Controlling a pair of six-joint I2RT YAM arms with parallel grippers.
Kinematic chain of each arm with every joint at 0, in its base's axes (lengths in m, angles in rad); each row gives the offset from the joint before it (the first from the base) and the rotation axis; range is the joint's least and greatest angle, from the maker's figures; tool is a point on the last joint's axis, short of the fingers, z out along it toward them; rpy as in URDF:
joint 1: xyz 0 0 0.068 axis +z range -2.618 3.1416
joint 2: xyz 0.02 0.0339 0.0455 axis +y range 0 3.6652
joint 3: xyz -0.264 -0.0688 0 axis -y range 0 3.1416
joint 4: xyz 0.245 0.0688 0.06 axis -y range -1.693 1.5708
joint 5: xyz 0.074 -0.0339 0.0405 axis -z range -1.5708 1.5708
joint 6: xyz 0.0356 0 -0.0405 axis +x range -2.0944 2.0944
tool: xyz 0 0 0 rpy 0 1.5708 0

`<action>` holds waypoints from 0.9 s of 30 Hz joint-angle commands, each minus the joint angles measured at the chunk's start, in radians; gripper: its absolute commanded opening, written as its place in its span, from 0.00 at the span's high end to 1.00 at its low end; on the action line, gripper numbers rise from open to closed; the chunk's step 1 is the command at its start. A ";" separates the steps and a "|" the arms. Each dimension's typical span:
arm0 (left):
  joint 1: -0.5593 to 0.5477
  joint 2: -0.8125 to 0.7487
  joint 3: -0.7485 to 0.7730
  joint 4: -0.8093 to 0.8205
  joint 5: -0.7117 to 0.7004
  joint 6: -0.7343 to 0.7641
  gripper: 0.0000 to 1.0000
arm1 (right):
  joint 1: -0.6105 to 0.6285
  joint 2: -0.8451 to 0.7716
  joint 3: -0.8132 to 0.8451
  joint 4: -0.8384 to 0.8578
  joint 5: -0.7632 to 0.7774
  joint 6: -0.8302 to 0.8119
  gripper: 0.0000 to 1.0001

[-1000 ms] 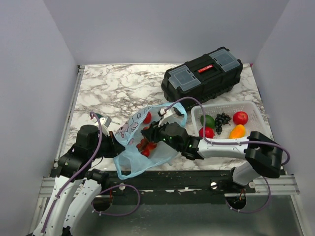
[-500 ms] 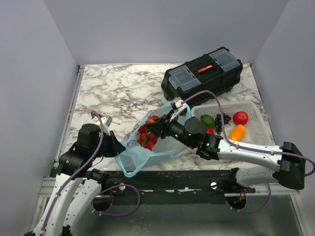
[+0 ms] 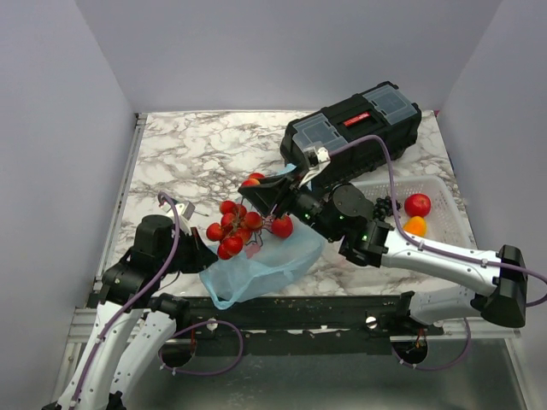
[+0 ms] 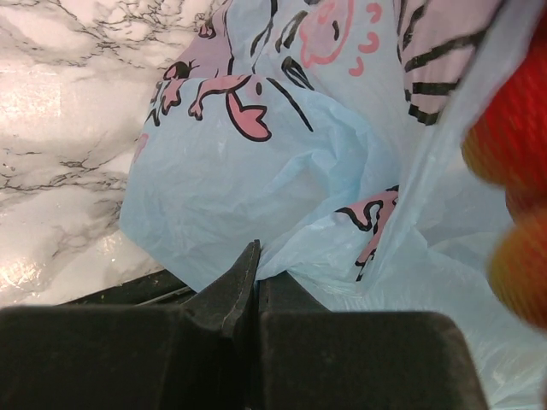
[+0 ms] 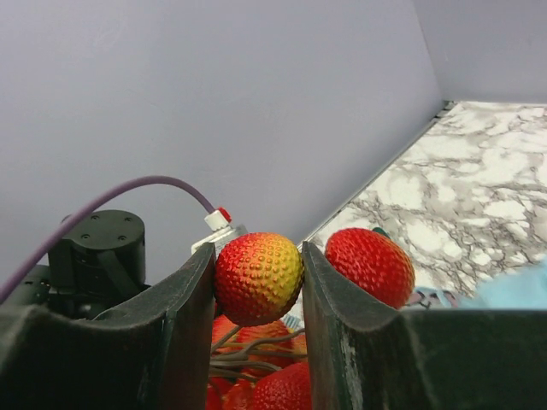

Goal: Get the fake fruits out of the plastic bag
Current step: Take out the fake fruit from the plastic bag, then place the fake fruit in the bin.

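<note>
The light-blue plastic bag (image 3: 261, 266) lies slack on the marble table near its front edge. My left gripper (image 3: 202, 248) is shut on the bag's near-left edge; the left wrist view shows my gripper (image 4: 255, 258) pinching the blue film (image 4: 256, 171). My right gripper (image 3: 259, 186) is raised above the bag and shut on one bumpy red-yellow berry (image 5: 258, 278) of a red fruit cluster (image 3: 239, 226). The cluster hangs by its stems clear above the bag. A red fruit (image 3: 418, 205), an orange one (image 3: 413, 226) and dark grapes (image 3: 385, 206) lie in the white basket.
The white mesh basket (image 3: 444, 184) stands at the right, partly hidden by my right arm. A black toolbox (image 3: 350, 128) sits behind it at the back right. The left arm's wrist (image 5: 94, 256) shows beyond the held berry in the right wrist view.
My right gripper has lifted up and back out of the bag, pulling the red cluster with it. The bag has sagged flat. The left gripper has kept its hold.
</note>
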 commanded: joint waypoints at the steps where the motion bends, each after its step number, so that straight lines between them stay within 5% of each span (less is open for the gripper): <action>1: 0.004 -0.015 -0.012 0.012 0.014 0.013 1.00 | 0.004 0.015 0.060 0.065 -0.044 0.000 0.99; 13: 0.004 -0.032 -0.012 0.013 0.011 0.011 1.00 | 0.004 -0.107 0.108 0.018 0.011 -0.083 0.99; 27: 0.005 -0.020 -0.012 0.011 0.011 0.013 1.00 | 0.005 -0.320 0.102 -0.049 0.389 -0.390 0.99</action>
